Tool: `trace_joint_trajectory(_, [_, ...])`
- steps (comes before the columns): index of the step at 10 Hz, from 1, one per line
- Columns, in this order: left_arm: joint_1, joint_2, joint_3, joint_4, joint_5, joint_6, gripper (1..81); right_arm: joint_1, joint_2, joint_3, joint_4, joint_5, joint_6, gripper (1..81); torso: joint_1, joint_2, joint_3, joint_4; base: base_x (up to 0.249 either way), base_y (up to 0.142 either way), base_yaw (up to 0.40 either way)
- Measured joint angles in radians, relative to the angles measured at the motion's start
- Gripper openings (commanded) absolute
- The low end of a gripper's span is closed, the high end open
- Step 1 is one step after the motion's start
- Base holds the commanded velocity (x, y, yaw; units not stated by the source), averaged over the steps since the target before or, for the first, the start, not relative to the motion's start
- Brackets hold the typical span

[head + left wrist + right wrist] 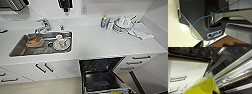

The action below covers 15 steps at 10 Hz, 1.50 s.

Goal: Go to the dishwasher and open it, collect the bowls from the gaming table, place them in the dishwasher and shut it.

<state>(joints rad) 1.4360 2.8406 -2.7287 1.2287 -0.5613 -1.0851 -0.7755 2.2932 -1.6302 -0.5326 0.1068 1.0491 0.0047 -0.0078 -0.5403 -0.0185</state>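
Jaws' state cannot be told on either arm. Below the white counter (105, 45), the dishwasher (100, 75) stands open, racks visible, beside a sink (17, 50) holding dishes.

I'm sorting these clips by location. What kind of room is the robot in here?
Most likely a kitchen or office kitchenette: a white counter with a steel sink holding dishes, a tap, and an open dishwasher beneath.

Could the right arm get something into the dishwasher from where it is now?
Probably yes. The dishwasher stands open, its door folded down, and the right wrist view looks over the door straight at the dark racks, with a yellow object in the near foreground.
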Motion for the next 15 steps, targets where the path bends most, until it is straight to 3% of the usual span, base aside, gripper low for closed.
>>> trace_joint_trajectory(1, [0.023,0.034,-0.015,-0.006,-0.061,0.0,81.1,0.049,0.003,0.008,0.001,-0.035,0.004,1.0,0.0,0.0,0.0,0.0,0.0,0.0,0.0])
trace_joint_trajectory(2, [0.041,0.046,-0.015,-0.009,-0.079,0.0,81.1,0.092,0.013,0.013,0.002,-0.064,0.01,1.0,0.0,0.0,0.0,0.0,0.0,0.0,0.0])
trace_joint_trajectory(6, [0.043,0.037,-0.031,-0.023,-0.072,0.0,81.1,0.231,0.094,0.011,0.01,-0.167,0.026,1.0,0.0,0.0,0.0,0.0,0.0,0.0,0.0])
trace_joint_trajectory(10, [0.063,0.027,-0.052,-0.033,-0.074,0.0,81.1,0.26,0.118,-0.04,0.02,-0.216,0.031,1.0,0.0,0.0,0.0,0.0,0.0,0.0,0.0])
trace_joint_trajectory(13, [0.076,0.029,-0.067,-0.053,-0.072,0.0,81.1,0.347,0.162,-0.089,0.038,-0.252,0.033,1.0,0.0,0.0,0.0,0.0,0.0,0.0,0.0])
trace_joint_trajectory(14, [0.072,0.032,-0.067,-0.073,-0.068,0.0,81.1,0.365,0.17,-0.109,0.047,-0.266,0.035,81.1,0.0,0.0,0.0,0.0,0.0,0.0,0.0])
trace_joint_trajectory(15, [0.073,0.034,-0.067,-0.075,-0.054,0.0,81.1,0.365,0.175,-0.123,0.048,-0.282,0.032,81.1,0.0,0.0,0.0,0.0,0.0,0.0,0.0])
